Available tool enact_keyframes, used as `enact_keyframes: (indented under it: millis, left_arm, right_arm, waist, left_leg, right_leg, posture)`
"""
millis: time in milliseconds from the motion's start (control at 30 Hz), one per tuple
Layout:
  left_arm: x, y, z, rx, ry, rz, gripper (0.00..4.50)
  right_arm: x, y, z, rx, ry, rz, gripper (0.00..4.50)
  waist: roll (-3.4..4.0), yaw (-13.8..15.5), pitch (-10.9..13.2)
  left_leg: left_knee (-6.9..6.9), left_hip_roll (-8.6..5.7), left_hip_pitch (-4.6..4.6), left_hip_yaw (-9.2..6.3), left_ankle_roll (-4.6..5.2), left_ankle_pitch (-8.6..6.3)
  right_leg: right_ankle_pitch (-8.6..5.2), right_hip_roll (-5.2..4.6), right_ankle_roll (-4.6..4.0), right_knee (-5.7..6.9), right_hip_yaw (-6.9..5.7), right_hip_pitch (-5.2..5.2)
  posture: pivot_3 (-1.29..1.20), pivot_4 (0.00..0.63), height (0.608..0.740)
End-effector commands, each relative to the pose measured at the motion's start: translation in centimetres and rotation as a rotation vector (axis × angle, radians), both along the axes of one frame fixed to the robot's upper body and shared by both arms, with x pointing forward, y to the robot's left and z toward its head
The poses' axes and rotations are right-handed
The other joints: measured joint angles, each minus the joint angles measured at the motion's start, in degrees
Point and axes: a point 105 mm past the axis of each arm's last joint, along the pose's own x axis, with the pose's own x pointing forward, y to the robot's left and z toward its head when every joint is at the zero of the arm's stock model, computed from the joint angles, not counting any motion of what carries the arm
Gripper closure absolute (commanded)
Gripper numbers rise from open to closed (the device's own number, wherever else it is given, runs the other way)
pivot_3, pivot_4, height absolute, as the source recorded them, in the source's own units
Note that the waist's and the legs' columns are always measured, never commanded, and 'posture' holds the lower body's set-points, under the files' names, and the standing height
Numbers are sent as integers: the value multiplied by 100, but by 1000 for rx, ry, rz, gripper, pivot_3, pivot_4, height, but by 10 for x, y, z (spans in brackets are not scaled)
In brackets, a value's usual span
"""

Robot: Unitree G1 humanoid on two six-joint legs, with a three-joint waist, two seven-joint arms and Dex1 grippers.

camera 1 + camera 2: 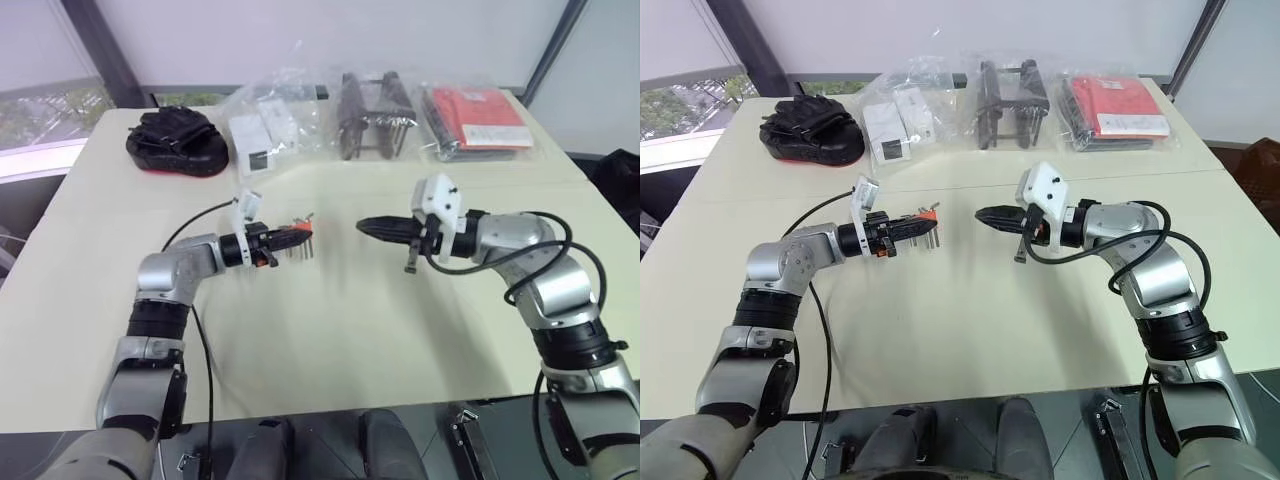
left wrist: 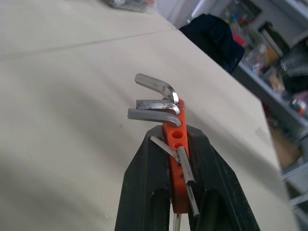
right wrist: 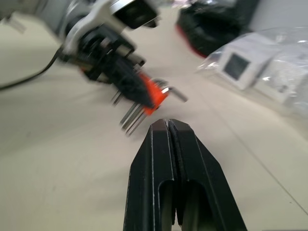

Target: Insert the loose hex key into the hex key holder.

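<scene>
Right pincer (image 1: 364, 227) closed flat, nothing visible between tips; cannot locate loose hex key. Left pincer (image 1: 298, 239) faces it tip to tip, gap between, above bench (image 1: 330, 340), clamping hex key holder (image 2: 175, 159). Holder's long axis along fingers, keys hanging down.

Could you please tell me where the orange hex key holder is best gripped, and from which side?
Grip the hex key holder by its plain orange body, across its two flat sides, coming from the end opposite the bent keys, as the left gripper does. That likely leaves the holed face and open holes free.
</scene>
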Motion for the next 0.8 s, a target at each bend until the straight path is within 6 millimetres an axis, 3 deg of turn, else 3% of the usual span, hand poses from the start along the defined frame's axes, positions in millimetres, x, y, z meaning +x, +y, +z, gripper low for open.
enact_keyframes:
  millis: [33, 67, 167, 300, 367, 467, 567, 800]
  left_arm:
    - [4, 11, -25, 46, 188, 106, 3586]
    - [3, 13, -30, 65, 209, 115, 3391]
    - [1, 17, -43, 94, 257, 140, 1998]
    - [3, 27, -43, 91, 260, 191, 30]
    - [7, 38, -43, 177, 189, 238, 30]
    - [13, 65, -43, 451, -21, 328, 30]
    - [17, 83, -21, 569, -209, 395, 30]
    - [11, 89, 39, 419, -459, 508, 30]
  right_arm:
    - [-8, 5, 6, -45, -71, 42, 4500]
    - [-8, 5, 5, -47, -73, 43, 4500]
    - [-8, 6, 2, -50, -73, 41, 4500]
    - [-7, 5, -1, -50, -67, 33, 4500]
    - [-7, 4, -2, -49, -60, 27, 4500]
    - [-7, -1, -5, -52, -46, 13, 4500]
    - [-7, -6, -6, -42, -34, -14, 4500]
    - [0, -15, -14, 35, -2, -110, 4500]
  waist:
    - [0, 18, 0]
    - [-3, 24, 1]
    - [-3, 74, 1]
    - [-2, 115, 0]
    - [-1, 113, 0]
    - [-1, 99, 0]
    - [1, 101, -1]
    - [-5, 313, 5]
  left_leg:
    - [1, 0, 0, 1, 0, 0]
    - [2, 0, 0, 1, 0, 0]
    - [2, 0, 2, 0, -1, 0]
    - [1, 1, 40, 2, 0, -2]
    - [2, 3, 51, 0, 37, -23]
    - [0, 7, 60, 3, 35, -24]
    - [-6, 9, 60, 4, 31, -22]
    - [9, 1, 27, -14, 38, -26]
  right_leg:
    - [0, -1, 0, 0, 0, 1]
    - [0, 0, 1, 0, 0, 2]
    - [1, -1, 1, -1, -1, 5]
    - [1, 0, 1, -11, -2, 48]
    - [1, 1, 1, -19, -4, 65]
    - [1, 2, 1, -21, -2, 68]
    - [1, 3, 0, -21, 3, 62]
    - [4, -5, 5, -42, 0, 55]
  posture:
    - [0, 150, 740]
    - [0, 150, 740]
    - [0, 150, 740]
    - [0, 150, 740]
    - [0, 150, 740]
    - [0, 150, 740]
    - [0, 150, 740]
    - [0, 150, 740]
